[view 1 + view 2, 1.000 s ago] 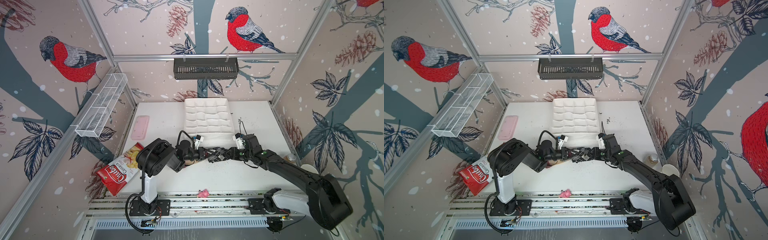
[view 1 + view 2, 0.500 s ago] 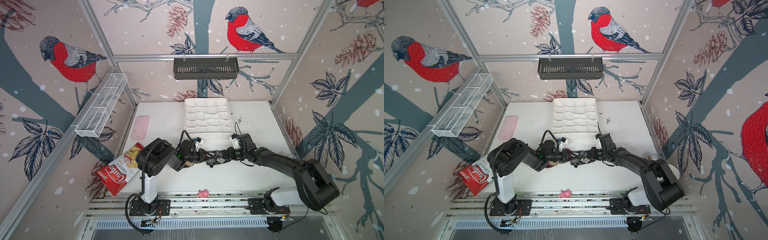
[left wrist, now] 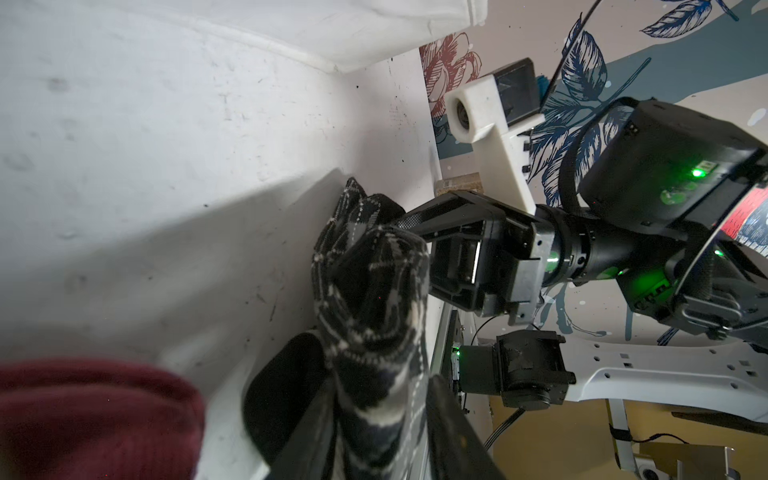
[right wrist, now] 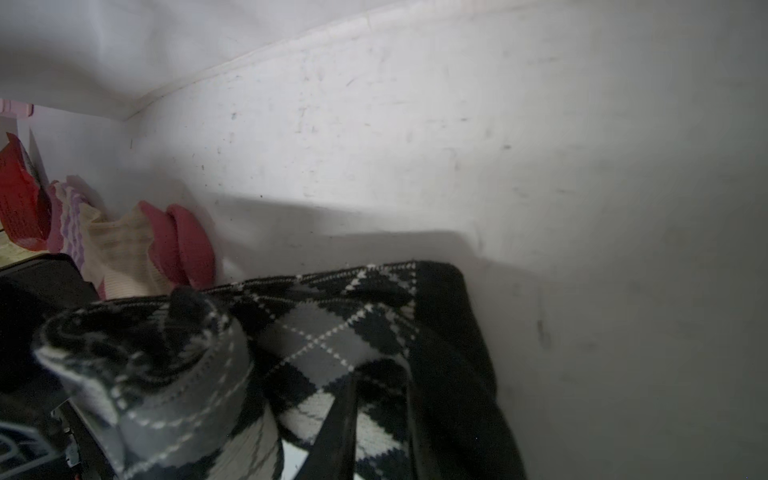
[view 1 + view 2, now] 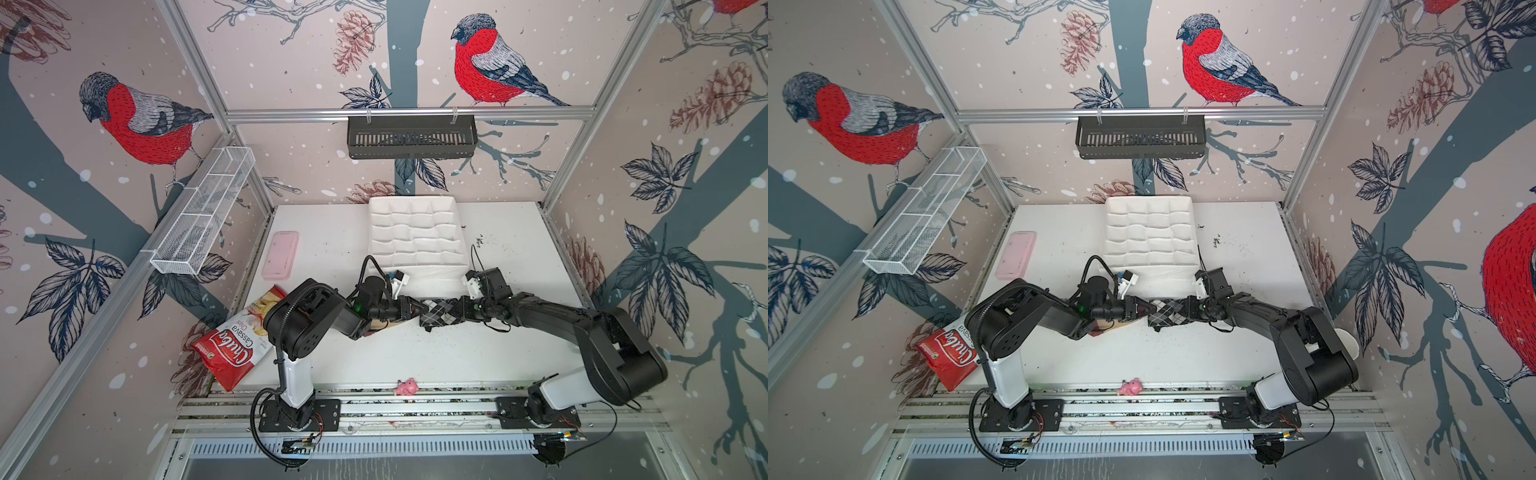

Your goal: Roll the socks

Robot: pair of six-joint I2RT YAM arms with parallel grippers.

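Observation:
The black-grey-white argyle sock (image 5: 437, 312) lies folded and bunched between my two grippers in both top views. My left gripper (image 5: 412, 309) holds its left end. In the left wrist view the bunched fabric (image 3: 374, 316) fills the gap between the jaws. My right gripper (image 5: 462, 311) is shut on the right end; in the right wrist view a finger (image 4: 338, 432) lies over the argyle cloth (image 4: 324, 328). The tan sock (image 4: 124, 249) with its maroon toe lies on the table under my left arm, mostly hidden in the top views (image 5: 1113, 326).
A white compartment tray (image 5: 415, 237) stands just behind the grippers. A pink case (image 5: 280, 254) lies at the left and a red chips bag (image 5: 237, 345) hangs over the left table edge. A small pink toy (image 5: 406, 387) sits on the front rail.
The right gripper came left, bunching the argyle sock, then drew back right; the sock is still bunched. The left gripper's jaws have widened a little.

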